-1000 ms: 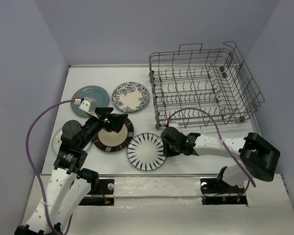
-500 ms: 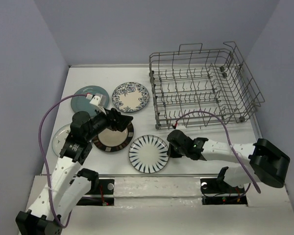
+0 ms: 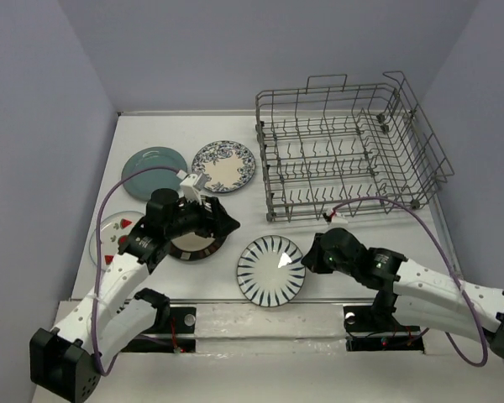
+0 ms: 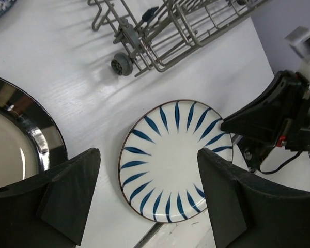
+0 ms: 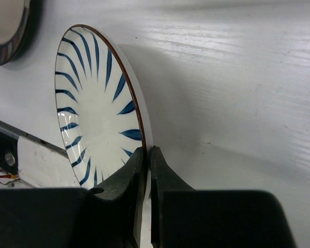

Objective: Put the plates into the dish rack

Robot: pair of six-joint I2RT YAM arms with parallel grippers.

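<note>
Far left, near side: white round plate with small marks (image 3: 105, 242), flat on the white tabletop (image 3: 176, 126), partly under my left arm. Beyond it is the plain teal round plate (image 3: 154, 163), flat, nothing on it.

My left end effector (image 3: 223, 222) hangs over the brown-rimmed cream round plate (image 3: 189, 243). Its fingers (image 4: 67, 201) are spread wide, gripping nothing. The blue-floral white round plate (image 3: 224, 165) lies farther back, just left of the rack.

Centre near: white round plate with dark radial stripes (image 3: 271, 270), close to the tabletop's near edge. Its right rim looks raised and its left rim low; I cannot tell if the left rim touches down. My right end effector (image 5: 147, 151) is pressed together on that right rim, pinching only the thin lip.

Right far: grey wire rectangular dish rack (image 3: 353, 151), no plates in it, well apart from the striped plate.

Risks, my judgement:
- The grip is on the rim only, so the plate could pivot or slip out on the lift.
- So near the edge, a dropped plate could go off the tabletop.
- My left end effector is near, and a swing to the left could clip it.
- The plate may strike the rack's near wall or tines if not turned upright first.
</note>
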